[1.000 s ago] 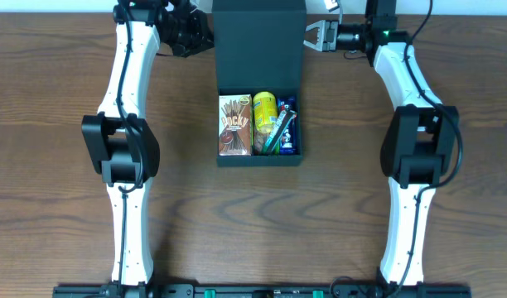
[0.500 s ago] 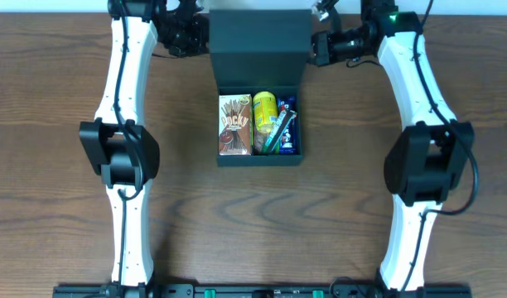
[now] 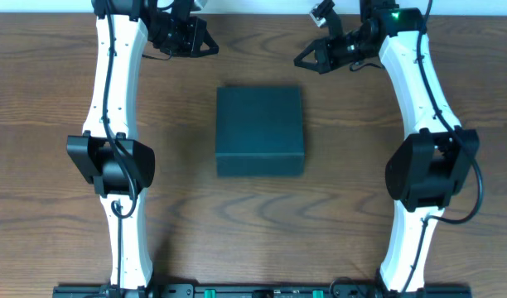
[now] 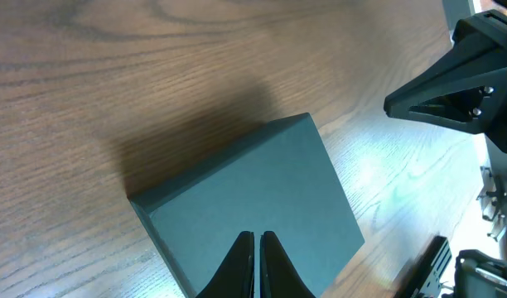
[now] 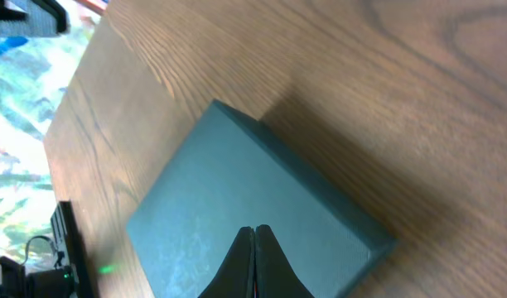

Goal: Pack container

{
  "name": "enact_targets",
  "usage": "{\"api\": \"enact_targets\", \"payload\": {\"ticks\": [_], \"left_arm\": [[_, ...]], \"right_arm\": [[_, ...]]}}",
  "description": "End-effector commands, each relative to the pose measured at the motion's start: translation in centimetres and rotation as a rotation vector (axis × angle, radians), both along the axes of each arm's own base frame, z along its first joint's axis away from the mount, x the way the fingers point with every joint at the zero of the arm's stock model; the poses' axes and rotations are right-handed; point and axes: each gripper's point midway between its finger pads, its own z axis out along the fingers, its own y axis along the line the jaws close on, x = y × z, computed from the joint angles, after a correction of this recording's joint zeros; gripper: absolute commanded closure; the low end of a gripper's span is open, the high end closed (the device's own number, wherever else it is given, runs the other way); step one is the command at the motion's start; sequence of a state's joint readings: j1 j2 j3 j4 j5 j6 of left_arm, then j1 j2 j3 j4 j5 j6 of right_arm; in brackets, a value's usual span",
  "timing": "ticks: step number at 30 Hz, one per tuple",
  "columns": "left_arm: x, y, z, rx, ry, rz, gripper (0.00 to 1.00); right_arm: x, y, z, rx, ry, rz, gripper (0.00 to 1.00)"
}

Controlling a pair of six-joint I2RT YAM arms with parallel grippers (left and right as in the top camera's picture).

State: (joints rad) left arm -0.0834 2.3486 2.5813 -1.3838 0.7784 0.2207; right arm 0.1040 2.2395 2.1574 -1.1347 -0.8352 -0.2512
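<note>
The container is a dark teal box lying in the middle of the table with its flap lid shut flat; nothing inside shows. It also shows in the left wrist view and in the right wrist view. My left gripper is shut and empty, above the table beyond the box's far left corner; its closed fingers show in the left wrist view. My right gripper is shut and empty, beyond the box's far right corner; its closed fingers show in the right wrist view.
The wooden table extends on all sides of the box. Both arm bases stand at the front edge, left and right. The right gripper's dark body shows at the right edge of the left wrist view.
The lid, standing open one second ago with the snack packets visible, is now shut flat over the box. Both grippers have lifted away from the lid to the far corners.
</note>
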Motion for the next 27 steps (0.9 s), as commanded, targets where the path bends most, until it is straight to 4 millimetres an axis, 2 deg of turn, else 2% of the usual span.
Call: {"api": "enact_targets", "payload": {"ticks": [1, 5, 9, 13, 17, 21, 25, 27], "left_arm": [[-0.1, 0.0, 1.1, 0.009, -0.049, -0.024, 0.94], [-0.5, 0.5, 0.5, 0.044, -0.025, -0.014, 0.94], [-2.1, 0.1, -0.1, 0.069, 0.024, -0.052, 0.94], [-4.3, -1.7, -0.9, 0.129, 0.054, -0.138, 0.94], [-6.5, -4.5, -3.0, 0.294, 0.05, -0.263, 0.94], [-9.4, -7.4, -5.6, 0.351, 0.096, -0.402, 0.94], [-11.5, -7.8, -8.0, 0.342, 0.18, -0.476, 0.94], [-13.0, -8.6, -8.4, 0.248, 0.237, -0.523, 0.94]], "right_arm": [[-0.1, -0.9, 0.9, -0.075, -0.037, -0.021, 0.99], [-0.4, -2.4, 1.0, -0.176, -0.026, -0.084, 0.99], [-0.8, -4.1, 2.1, -0.275, -0.046, -0.138, 0.99], [-1.6, -6.2, 4.1, -0.366, -0.087, -0.192, 0.99], [-3.1, -7.7, 6.4, -0.366, -0.096, -0.223, 0.98], [-6.8, -8.7, 7.8, -0.385, -0.041, -0.198, 0.98], [-9.9, -8.6, 9.6, -0.393, -0.039, -0.175, 0.98], [-12.2, -8.6, 10.3, -0.415, -0.046, -0.172, 0.98]]}}
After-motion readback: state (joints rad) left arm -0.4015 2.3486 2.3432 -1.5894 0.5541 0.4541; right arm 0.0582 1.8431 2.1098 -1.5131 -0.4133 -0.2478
